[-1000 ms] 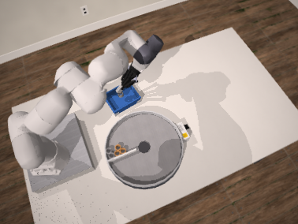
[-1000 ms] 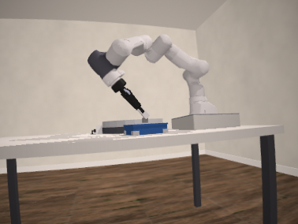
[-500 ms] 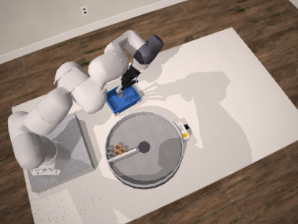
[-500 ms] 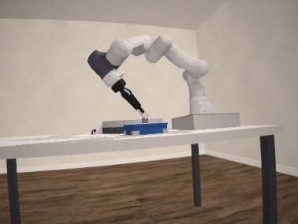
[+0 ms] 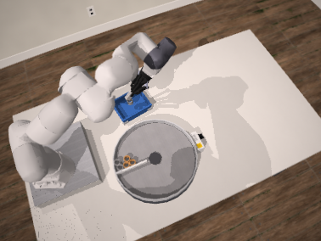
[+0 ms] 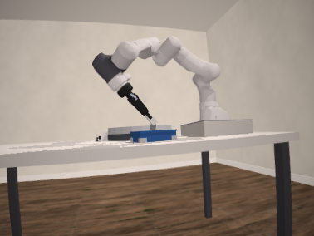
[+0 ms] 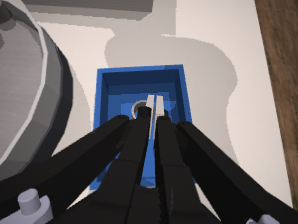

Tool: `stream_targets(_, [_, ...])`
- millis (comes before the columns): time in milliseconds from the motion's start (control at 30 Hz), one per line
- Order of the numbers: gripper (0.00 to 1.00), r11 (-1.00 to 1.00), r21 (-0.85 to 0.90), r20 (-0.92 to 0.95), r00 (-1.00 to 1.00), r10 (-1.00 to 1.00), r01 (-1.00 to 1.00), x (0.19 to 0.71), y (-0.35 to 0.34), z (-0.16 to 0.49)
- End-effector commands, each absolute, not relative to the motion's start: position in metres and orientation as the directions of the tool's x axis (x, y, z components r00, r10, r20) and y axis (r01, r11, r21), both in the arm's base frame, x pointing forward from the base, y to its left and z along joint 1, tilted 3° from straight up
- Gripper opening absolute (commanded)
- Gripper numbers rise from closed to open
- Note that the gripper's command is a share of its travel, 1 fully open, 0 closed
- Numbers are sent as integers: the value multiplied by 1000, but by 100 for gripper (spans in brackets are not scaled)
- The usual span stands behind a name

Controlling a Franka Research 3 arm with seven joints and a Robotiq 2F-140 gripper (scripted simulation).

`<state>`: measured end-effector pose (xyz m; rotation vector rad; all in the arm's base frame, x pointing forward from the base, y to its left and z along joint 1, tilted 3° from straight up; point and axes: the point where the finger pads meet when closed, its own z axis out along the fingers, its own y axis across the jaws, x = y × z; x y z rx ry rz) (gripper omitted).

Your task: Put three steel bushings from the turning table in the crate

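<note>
Looks like the gripper (image 5: pixel 128 98) (image 6: pixel 153 120) (image 7: pixel 154 105) closed on the wall of a steel bushing (image 5: pixel 130 102) (image 6: pixel 153 126) (image 7: pixel 134 108), right over the blue crate (image 5: pixel 146 109) (image 6: pixel 154 136) (image 7: pixel 186 95). From the top, can see the crate on the far side of the turning table (image 5: pixel 170 136) (image 6: pixel 118 135) (image 7: pixel 25 85), plus orange bushings (image 5: pixel 129 160) and grey ones (image 5: pixel 117 165) bunched at its left, by the pale bar (image 5: pixel 132 166)
</note>
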<state>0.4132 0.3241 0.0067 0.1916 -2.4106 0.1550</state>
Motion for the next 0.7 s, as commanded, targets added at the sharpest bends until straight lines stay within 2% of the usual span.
stream_targets(0, [0, 981, -60, 661, -744, -99, -183, 415, 323, 6])
stream_targets(667, [0, 981, -60, 661, -744, -99, -183, 415, 322, 0])
